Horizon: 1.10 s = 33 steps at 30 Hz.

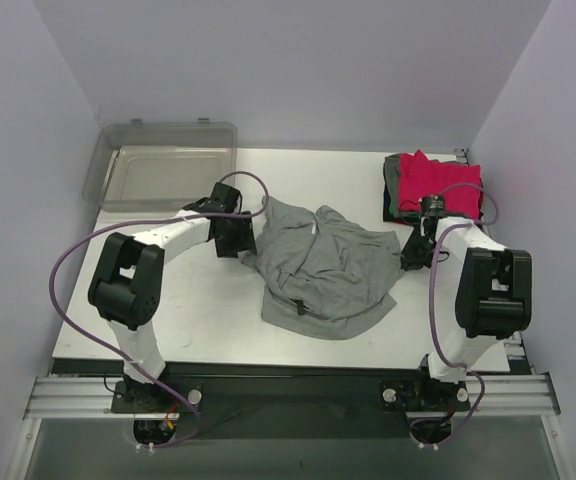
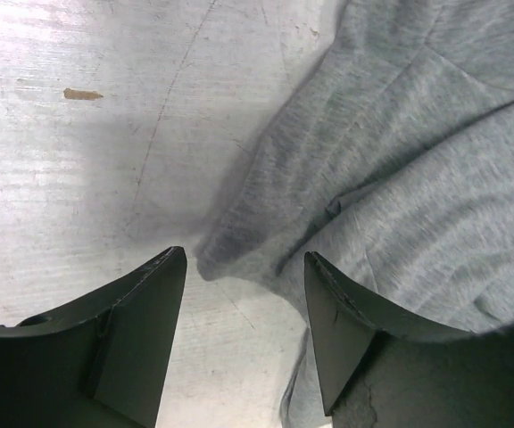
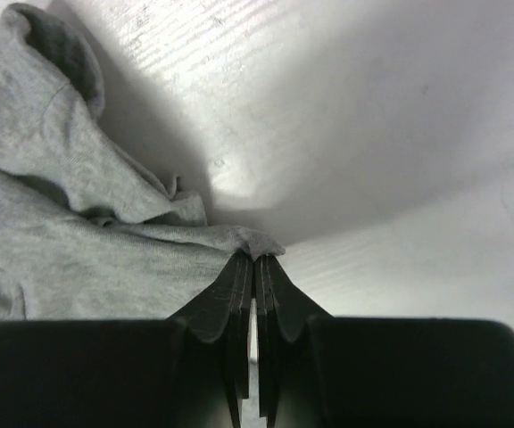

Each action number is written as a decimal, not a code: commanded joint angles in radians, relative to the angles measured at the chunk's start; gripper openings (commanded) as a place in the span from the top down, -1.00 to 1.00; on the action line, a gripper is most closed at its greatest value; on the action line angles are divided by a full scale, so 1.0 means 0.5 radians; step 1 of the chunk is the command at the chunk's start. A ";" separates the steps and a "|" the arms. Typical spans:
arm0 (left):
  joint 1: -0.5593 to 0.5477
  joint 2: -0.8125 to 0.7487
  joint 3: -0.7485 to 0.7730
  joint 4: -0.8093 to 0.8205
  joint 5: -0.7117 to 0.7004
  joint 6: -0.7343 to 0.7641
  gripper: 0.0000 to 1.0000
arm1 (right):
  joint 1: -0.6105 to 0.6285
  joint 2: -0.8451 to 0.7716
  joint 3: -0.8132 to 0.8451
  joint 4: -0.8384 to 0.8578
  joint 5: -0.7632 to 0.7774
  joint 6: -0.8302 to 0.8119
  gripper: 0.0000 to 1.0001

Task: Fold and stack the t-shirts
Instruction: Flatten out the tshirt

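Observation:
A heather-grey t-shirt (image 1: 323, 270) lies crumpled on the middle of the white table. My left gripper (image 1: 240, 240) is open at the shirt's left edge; in the left wrist view its fingers (image 2: 150, 303) straddle a fold of the grey cloth (image 2: 400, 169) over bare table. My right gripper (image 1: 412, 252) is at the shirt's right edge; in the right wrist view (image 3: 255, 260) its jaws are shut on a pinch of the grey cloth (image 3: 78, 232). A stack of folded shirts, pink-red on top (image 1: 438, 183), sits at the back right.
A clear plastic bin (image 1: 163, 168) stands at the back left corner of the table (image 1: 218, 320). Purple cables loop above both arms. Grey walls close in on the left, right and back.

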State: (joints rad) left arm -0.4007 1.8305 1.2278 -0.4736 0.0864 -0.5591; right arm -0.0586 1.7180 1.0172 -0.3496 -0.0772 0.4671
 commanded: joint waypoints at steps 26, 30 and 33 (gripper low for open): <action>-0.027 -0.589 0.504 -0.369 -0.476 0.057 1.00 | -0.125 -0.696 0.941 -0.847 0.013 -0.081 1.00; -0.030 -0.820 0.698 -0.482 -0.712 0.087 1.00 | -0.125 -0.763 1.217 -0.933 0.084 -0.118 1.00; -0.030 -0.991 0.824 -0.538 -0.851 0.152 1.00 | -0.128 -0.837 1.429 -0.945 0.133 -0.167 1.00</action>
State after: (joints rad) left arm -0.4191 1.4036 1.5738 -0.6647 -0.2092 -0.5255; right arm -0.1127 1.3624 1.6413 -0.7685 -0.0631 0.4248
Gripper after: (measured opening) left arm 0.029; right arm 0.031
